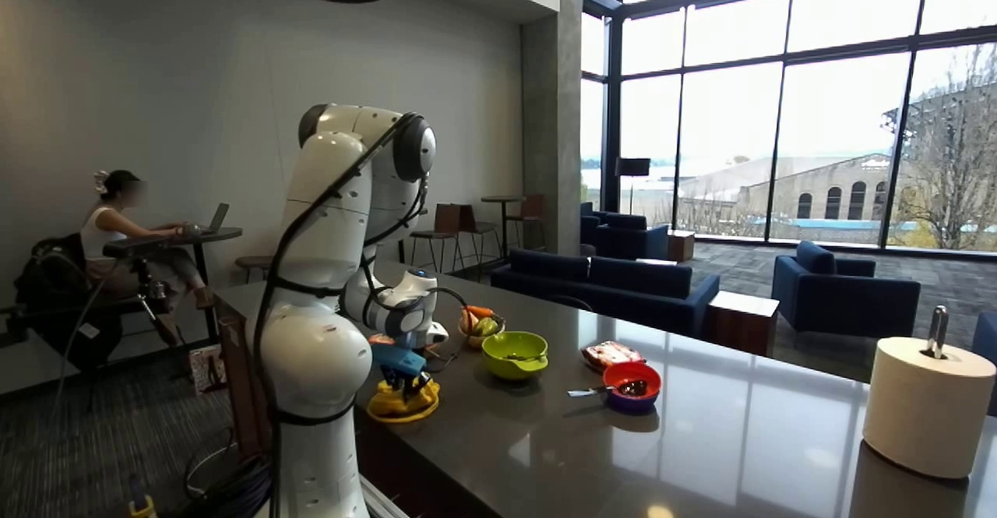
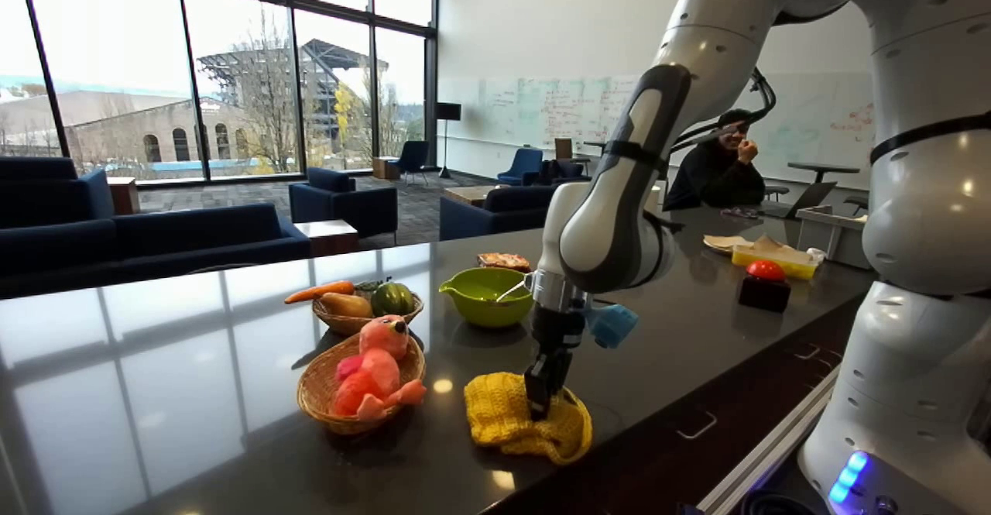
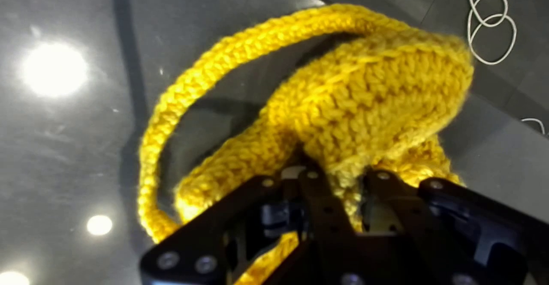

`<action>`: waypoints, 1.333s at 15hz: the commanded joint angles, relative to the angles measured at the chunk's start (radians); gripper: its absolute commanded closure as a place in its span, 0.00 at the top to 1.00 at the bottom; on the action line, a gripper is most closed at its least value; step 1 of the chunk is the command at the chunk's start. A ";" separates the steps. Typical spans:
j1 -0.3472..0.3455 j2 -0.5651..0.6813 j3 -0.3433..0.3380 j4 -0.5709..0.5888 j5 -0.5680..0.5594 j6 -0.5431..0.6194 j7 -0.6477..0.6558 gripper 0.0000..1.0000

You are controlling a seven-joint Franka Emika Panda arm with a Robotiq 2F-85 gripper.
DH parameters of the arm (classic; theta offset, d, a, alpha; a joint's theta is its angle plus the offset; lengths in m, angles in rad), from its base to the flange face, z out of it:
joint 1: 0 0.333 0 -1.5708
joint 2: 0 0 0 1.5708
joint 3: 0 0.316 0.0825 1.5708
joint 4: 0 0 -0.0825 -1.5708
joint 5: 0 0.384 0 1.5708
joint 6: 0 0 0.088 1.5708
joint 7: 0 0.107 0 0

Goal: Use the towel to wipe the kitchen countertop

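The towel [image 1: 399,409] is a rumpled yellow knitted cloth lying on the dark glossy kitchen countertop [image 1: 475,432], near its edge on the robot's side. My gripper [image 2: 540,405] points down into the middle of the towel [image 2: 494,414] in both exterior views. Seen from the wrist, my gripper [image 3: 343,180] is shut on a bunched fold of the towel [image 3: 364,100], and yellow knit fills the narrow gap between the fingers. A loop of its edge spreads out over the countertop [image 3: 94,148]. The very fingertips are buried in the folds.
Close by are a green bowl [image 2: 486,307], a basket with a pink plush toy [image 2: 374,379] and a vegetable basket [image 2: 341,321]. Farther along stand a red bowl [image 1: 648,382] with a utensil, a packaged item [image 1: 613,354] and a paper roll [image 1: 927,409]. A red button box [image 2: 765,290] sits near the edge.
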 commanded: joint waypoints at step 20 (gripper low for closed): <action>-0.293 -0.113 -0.720 0.077 -0.260 -0.357 -0.717 0.04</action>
